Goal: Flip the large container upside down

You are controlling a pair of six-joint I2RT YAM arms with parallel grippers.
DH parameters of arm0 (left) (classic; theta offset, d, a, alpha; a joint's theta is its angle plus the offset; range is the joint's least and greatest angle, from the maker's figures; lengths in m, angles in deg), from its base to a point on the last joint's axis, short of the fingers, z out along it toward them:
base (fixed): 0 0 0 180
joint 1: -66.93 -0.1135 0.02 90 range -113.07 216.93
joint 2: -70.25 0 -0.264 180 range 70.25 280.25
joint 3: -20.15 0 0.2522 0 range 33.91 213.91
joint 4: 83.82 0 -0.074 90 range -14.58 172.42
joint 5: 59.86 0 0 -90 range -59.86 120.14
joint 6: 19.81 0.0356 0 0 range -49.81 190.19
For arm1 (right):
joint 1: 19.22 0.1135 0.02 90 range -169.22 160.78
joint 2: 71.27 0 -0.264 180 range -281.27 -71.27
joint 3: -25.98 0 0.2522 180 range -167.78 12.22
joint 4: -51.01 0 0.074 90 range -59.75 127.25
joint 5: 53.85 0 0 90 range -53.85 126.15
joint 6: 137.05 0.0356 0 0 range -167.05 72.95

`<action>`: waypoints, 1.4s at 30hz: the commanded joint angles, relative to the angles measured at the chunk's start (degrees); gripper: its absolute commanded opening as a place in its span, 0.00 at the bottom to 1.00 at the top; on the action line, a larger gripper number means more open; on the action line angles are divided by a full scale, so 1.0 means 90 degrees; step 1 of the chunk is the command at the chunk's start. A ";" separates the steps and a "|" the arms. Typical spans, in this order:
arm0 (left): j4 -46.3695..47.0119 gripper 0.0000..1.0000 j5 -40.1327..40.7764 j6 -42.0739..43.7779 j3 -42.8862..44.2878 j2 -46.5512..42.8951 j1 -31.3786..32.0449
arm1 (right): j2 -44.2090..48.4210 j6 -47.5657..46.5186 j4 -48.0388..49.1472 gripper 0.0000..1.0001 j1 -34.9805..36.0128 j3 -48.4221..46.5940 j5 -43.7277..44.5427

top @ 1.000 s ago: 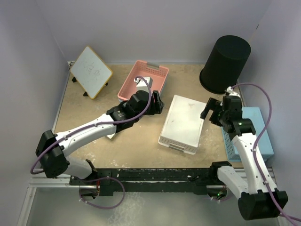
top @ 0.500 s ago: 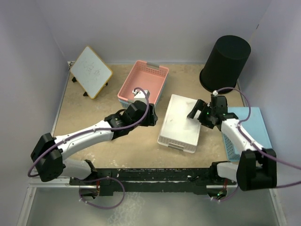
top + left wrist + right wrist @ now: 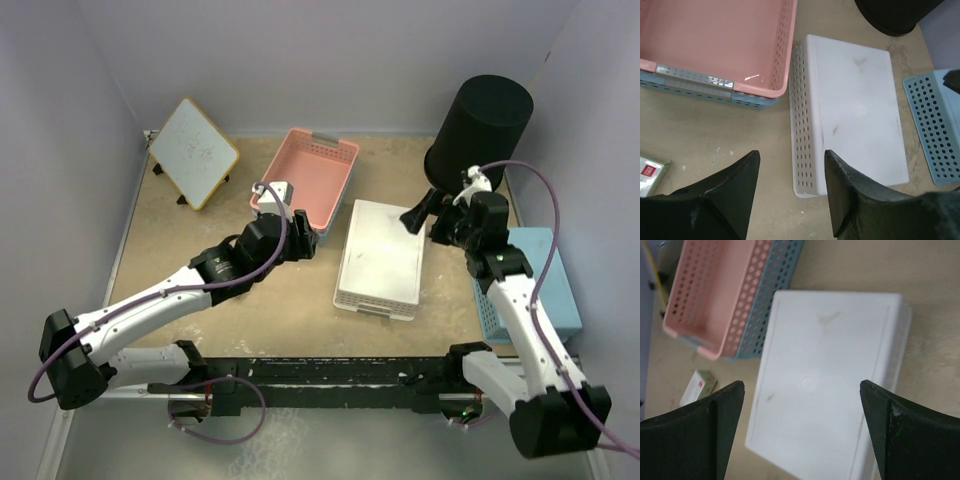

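Note:
The large container, a tall black wastebasket (image 3: 482, 125), stands at the back right with its wide end on the table and its narrow end up. Its lower edge shows at the top of the left wrist view (image 3: 895, 15). My right gripper (image 3: 438, 205) is open and empty. It hovers just in front of the wastebasket's base, over the far end of a white basket (image 3: 830, 365), jaws wide apart (image 3: 801, 385). My left gripper (image 3: 300, 243) is open and empty above the table (image 3: 791, 155), just left of the white basket (image 3: 855, 110).
The white basket (image 3: 385, 260) lies bottom-up at centre. A pink basket (image 3: 310, 170) nests in a blue one at the back. Another blue basket (image 3: 545, 290) lies at the right edge. A small whiteboard (image 3: 193, 152) leans at the back left. A small box (image 3: 650, 172) lies near the left arm.
My left arm has drawn back and to the left, away from the pink basket. My right gripper has swung over the white basket and back toward the wastebasket's base. Both stay open.

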 commanded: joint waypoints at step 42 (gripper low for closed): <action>-0.0601 0.54 0.1833 0.0304 0.0052 -0.1082 -0.0008 | -0.3965 -0.0846 0.0069 1.00 0.1676 -0.1947 0.1779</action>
